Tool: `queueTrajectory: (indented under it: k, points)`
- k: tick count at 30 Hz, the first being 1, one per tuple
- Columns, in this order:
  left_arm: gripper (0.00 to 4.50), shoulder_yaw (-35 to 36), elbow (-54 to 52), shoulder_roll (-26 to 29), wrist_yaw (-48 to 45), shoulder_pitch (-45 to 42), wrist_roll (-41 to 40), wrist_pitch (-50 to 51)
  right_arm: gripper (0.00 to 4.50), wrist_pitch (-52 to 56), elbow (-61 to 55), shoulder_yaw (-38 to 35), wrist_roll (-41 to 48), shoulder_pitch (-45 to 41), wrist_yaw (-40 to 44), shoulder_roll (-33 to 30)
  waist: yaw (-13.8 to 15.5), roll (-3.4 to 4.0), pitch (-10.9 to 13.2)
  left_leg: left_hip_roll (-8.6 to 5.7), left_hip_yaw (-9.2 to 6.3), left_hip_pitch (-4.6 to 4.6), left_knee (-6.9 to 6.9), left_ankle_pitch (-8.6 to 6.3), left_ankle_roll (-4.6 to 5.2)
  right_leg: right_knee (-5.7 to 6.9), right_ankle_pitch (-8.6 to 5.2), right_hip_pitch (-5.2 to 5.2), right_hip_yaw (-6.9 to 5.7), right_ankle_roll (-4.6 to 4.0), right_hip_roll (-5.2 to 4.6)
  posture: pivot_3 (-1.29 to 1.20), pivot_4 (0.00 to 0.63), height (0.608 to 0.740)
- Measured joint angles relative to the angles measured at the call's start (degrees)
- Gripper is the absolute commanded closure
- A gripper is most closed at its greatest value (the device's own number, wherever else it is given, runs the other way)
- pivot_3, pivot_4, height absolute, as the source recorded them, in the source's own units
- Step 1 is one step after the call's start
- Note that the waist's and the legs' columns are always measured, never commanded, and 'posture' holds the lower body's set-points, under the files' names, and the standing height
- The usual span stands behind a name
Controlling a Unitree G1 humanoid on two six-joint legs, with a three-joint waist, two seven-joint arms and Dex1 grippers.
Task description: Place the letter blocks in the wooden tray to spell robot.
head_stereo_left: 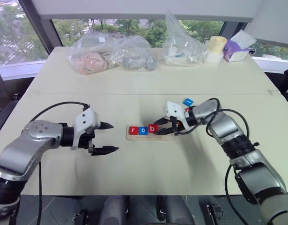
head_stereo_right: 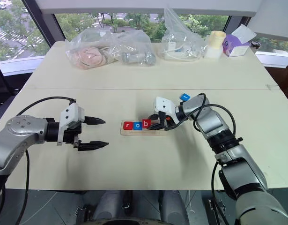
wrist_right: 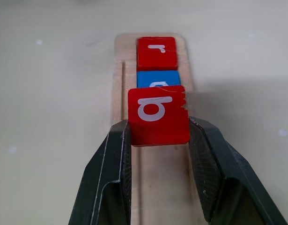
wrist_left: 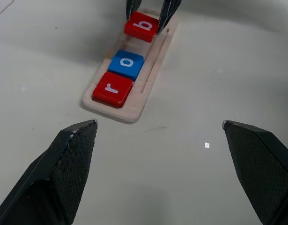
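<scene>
Both arms: brushed silver-grey metal shells, rounded at the joints, with black bands between segments. Behind each gripper sits a white boxy wrist housing; a black collar follows further back. Left gripper (head_stereo_left: 106, 138): two black fingers, tapering to sharp tips, inner pads (wrist_left: 71, 159) finely cross-hatched. Right gripper (head_stereo_left: 158, 129): same black fingers, textured pads (wrist_right: 120, 164), glossy smooth outer edges. Thin black cables loop free from behind each white housing back along the forearm; the right arm carries several loops near its wrist

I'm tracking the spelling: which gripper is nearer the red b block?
Right. The right gripper is shut on the b block over the tray; the left gripper stands apart, open.
</scene>
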Motion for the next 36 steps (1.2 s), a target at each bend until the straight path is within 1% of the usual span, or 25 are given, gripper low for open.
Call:
queueTrajectory:
  k: [10, 11, 12, 13, 14, 16, 17, 21, 26, 29, 31, 34, 36]
  points:
    - [0.0, 0.4, -1.1, -0.8, 2.2, 0.8, -0.6, 1.0, 3.38, -3.6, 4.9, 1.2, -2.9, -1.2, 1.4, 1.9, -0.1, 0.0, 0.0, 0.0, 0.01, 0.01, 0.0, 0.02, -0.03, 0.02, 0.0, 0.0, 0.0, 0.0, 0.0, 0.0, 0.15, 0.739]
    - [0.0, 0.4, -1.1, -1.0, 2.3, 0.8, -0.6, 1.0, 2.58, -3.7, 5.4, 1.2, -3.1, -1.4, 1.2, 2.3, -0.2, 0.0, 0.0, 0.0, 0.01, 0.01, 0.0, 0.02, -0.04, 0.03, 0.01, 0.0, 0.0, 0.01, 0.0, 0.0, 0.15, 0.739]
    - [0.0, 0.4, -1.1, -1.1, 2.4, 0.8, -0.6, 1.0, 2.35, -3.8, 5.6, 1.2, -3.2, -1.6, 1.1, 2.5, -0.2, 0.0, 0.0, 0.0, 0.01, 0.01, 0.0, 0.02, -0.04, 0.03, 0.01, 0.0, 0.0, 0.01, 0.0, 0.0, 0.15, 0.739]
    - [0.0, 0.4, -1.1, -1.3, 2.5, 0.8, -0.6, 1.0, 1.8, -4.0, 5.7, 1.2, -3.4, -1.6, 1.0, 2.7, -0.2, 0.0, 0.0, 0.0, 0.01, 0.01, 0.0, 0.03, -0.04, 0.03, 0.01, 0.0, 0.0, 0.01, 0.0, 0.0, 0.15, 0.739]
    - [0.0, 0.3, -1.1, -1.3, 2.6, 0.8, -0.6, 1.0, 1.42, -4.1, 5.8, 1.2, -3.5, -1.6, 1.0, 2.8, -0.2, 0.0, 0.0, 0.0, 0.01, 0.0, 0.0, 0.03, -0.04, 0.03, 0.01, 0.0, 0.0, 0.01, 0.0, 0.0, 0.15, 0.739]
    - [0.0, 0.3, -1.0, -1.3, 2.6, 0.6, -0.5, 1.0, 0.43, -4.2, 5.8, 1.2, -3.7, -1.6, 0.8, 2.9, -0.2, 0.0, 0.0, 0.0, 0.01, 0.01, 0.0, 0.03, -0.05, 0.03, 0.01, 0.0, 0.0, 0.01, 0.0, 0.0, 0.15, 0.739]
    - [0.0, 0.3, -0.9, -1.4, 2.6, 0.5, -0.5, 0.9, 0.03, -4.2, 5.8, 1.2, -3.8, -1.6, 0.7, 3.0, -0.2, 0.0, 0.0, 0.0, 0.01, 0.01, 0.0, 0.03, -0.05, 0.03, 0.01, 0.0, 0.0, 0.01, 0.0, 0.0, 0.15, 0.739]
    - [0.0, 0.3, -0.8, -1.5, 2.6, 0.5, -0.5, 0.9, 0.03, -3.8, 5.3, 0.8, -4.0, -1.6, 0.4, 3.0, -0.6, 0.0, 0.0, 0.0, 0.0, 0.0, 0.0, 0.04, -0.06, 0.04, 0.01, 0.01, 0.0, 0.01, 0.0, 0.0, 0.15, 0.739]
    - [0.0, 0.3, -0.8, -1.7, 2.7, 0.5, -0.5, 0.9, 0.03, -0.7, 0.2, -5.6, -1.2, -1.6, -2.6, 1.2, -0.9, 0.0, 0.0, 0.0, -0.01, 0.01, 0.0, 0.04, -0.07, 0.04, 0.01, 0.01, 0.0, 0.01, 0.0, 0.0, 0.15, 0.739]
    - [0.0, 0.5, -0.8, -2.5, 3.5, 0.4, -0.6, 1.0, 0.03, -1.3, -0.6, -8.9, -1.7, -1.2, -7.9, 0.2, -0.9, 0.0, 0.0, 0.0, -0.01, 0.02, 0.0, 0.04, -0.07, 0.04, 0.01, 0.02, 0.0, 0.01, -0.01, 0.0, 0.15, 0.739]
    - [0.0, 1.3, -0.5, -5.1, 5.6, -0.6, -0.6, 0.9, 0.03, -0.5, 0.8, -12.7, -1.9, -0.1, -14.4, 0.1, -0.6, 0.0, 0.0, -0.01, -0.02, 0.0, 0.01, 0.05, -0.09, 0.04, 0.01, 0.03, 0.0, 0.01, -0.02, 0.0, 0.15, 0.739]
    - [0.0, 2.7, 0.1, -8.2, 9.0, -2.7, -1.0, 1.1, 0.03, 6.4, 1.0, -20.5, 0.2, 1.6, -23.7, 0.3, -0.6, -0.01, 0.0, -0.02, -0.02, 0.0, 0.02, 0.06, -0.09, 0.04, 0.02, 0.05, 0.01, 0.02, -0.03, 0.0, 0.15, 0.739]
    - [0.0, 3.8, -0.1, -9.5, 10.6, -3.4, -1.9, 1.6, 0.03, 11.8, -1.4, -25.5, 1.9, 4.1, -28.4, 0.2, -0.7, -0.03, 0.0, -0.01, -0.03, 0.01, 0.01, 0.06, -0.09, 0.04, 0.08, 0.06, 0.0, 0.13, -0.02, 0.0, 0.15, 0.739]
